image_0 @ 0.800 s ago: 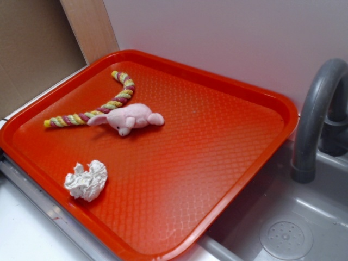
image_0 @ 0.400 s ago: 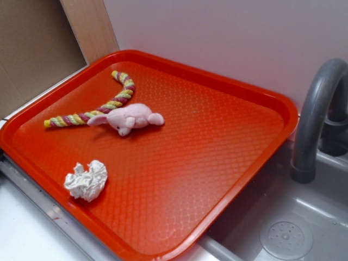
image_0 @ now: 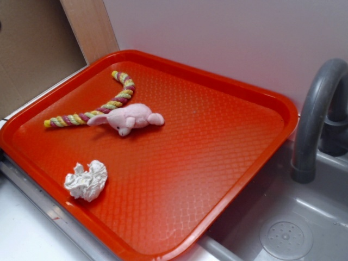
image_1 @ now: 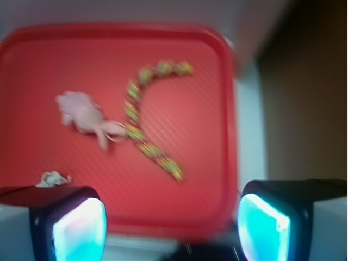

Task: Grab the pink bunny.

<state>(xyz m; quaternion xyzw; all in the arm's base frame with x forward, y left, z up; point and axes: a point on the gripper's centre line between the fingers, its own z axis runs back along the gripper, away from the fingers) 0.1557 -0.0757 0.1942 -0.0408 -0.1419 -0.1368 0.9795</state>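
Wrist cam, nearest: gripper [image_1: 171,225] wide open, nothing btwn the two fingers [image_1: 79,228]. Each finger is a dark blocky shell w/ a glowing cyan pad on its inner face. View is blurred. Gripper sits high above the tray's near rim, well apart from all items; not in the exterior view.

Exterior, front to back:
- White counter edge w/ a metal strip along the tray's near-left side.
- Grey plastic sink [image_0: 321,201] at right, round perforated drain [image_0: 286,237], curved grey faucet [image_0: 315,117], matte tube shape.
- Red tray [image_0: 217,157], rectangular w/ rounded corners, raised rim, fine diamond-textured floor, slightly glossy. Its right corner overhangs the sink.
- Tissue wad [image_0: 87,180], white, crinkled, lumpy, near the tray's front-left edge.
- Pink bunny [image_0: 130,118], pale pink fuzzy plush, lying on its side in the left-middle of the tray, one long floppy ear stretched left, stubby limbs. The ear tip touches or overlaps the rope.
- Braided rope [image_0: 103,104], yellow/maroon twist, bent in a shallow V just behind the bunny.
- Behind: plain white wall, tan wood board at upper left.
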